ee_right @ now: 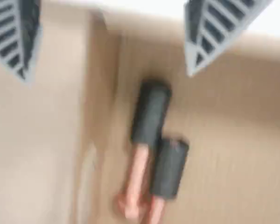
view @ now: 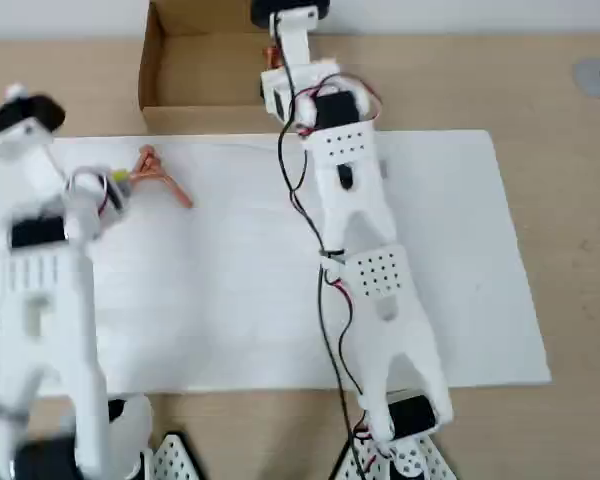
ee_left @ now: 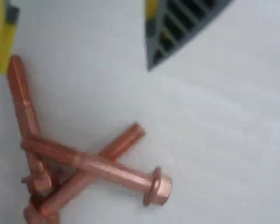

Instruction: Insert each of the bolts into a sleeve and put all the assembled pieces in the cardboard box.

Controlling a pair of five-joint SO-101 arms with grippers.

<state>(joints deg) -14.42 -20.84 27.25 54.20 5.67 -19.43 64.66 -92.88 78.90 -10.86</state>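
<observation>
Left gripper (ee_left: pixel 77 58), jaws apart, hovers over tangled heap of copper flanged bolts (ee_left: pixel 91 170) on white mat (ee_left: pixel 224 140). Likely stiff, slick, light; take the topmost one mid-shank. Right gripper (ee_right: pixel 107 72), jaws apart, above brown cardboard box (ee_right: pixel 233 140) holding two black-sleeved bolts (ee_right: pixel 151 114).

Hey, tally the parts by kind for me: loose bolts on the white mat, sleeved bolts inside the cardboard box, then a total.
Loose bolts: 3
Sleeved bolts: 2
Total: 5
</observation>
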